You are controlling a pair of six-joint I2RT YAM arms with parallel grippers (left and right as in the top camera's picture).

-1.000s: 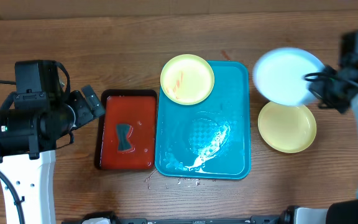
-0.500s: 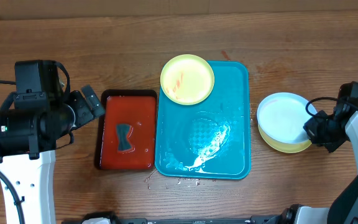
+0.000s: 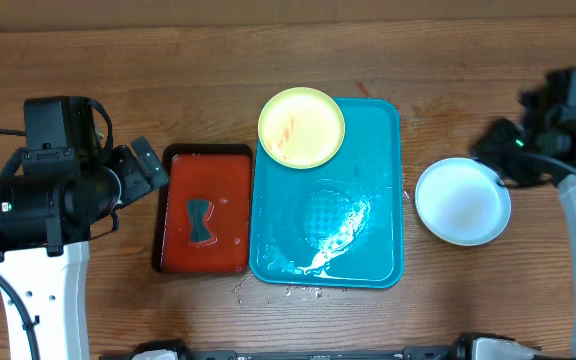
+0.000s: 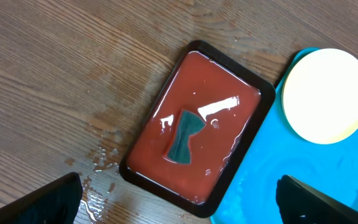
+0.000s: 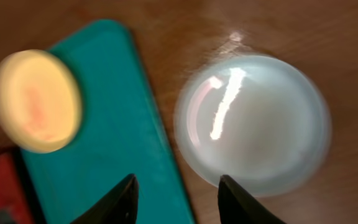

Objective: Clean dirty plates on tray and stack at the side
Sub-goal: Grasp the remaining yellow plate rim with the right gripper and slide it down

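A pale yellow plate point(image 3: 301, 127) with orange-red smears lies on the far left corner of the turquoise tray point(image 3: 368, 240). The light blue-white plate point(image 3: 462, 201) lies on the table to the right of the tray; the second yellow plate seen earlier under it is hidden. My right gripper point(image 3: 496, 150) is open and empty, above the far edge of that plate. The right wrist view shows the blue-white plate point(image 5: 253, 121), the smeared plate point(image 5: 36, 99), the tray point(image 5: 117, 124) and my open gripper point(image 5: 176, 199). My left gripper point(image 3: 153, 165) is open and empty, left of the red tray.
A red tray with a black rim point(image 3: 230, 250) stands against the turquoise tray's left side, holding liquid and a dark green cloth point(image 3: 201, 220). The left wrist view shows it point(image 4: 148, 118) with water drops on the wood point(image 4: 101, 165). Water drops lie at the tray's near edge point(image 3: 298, 292).
My right gripper brought the blue-white plate down onto the yellow plate at the right, let go of it, and rose away. The left arm has not moved.
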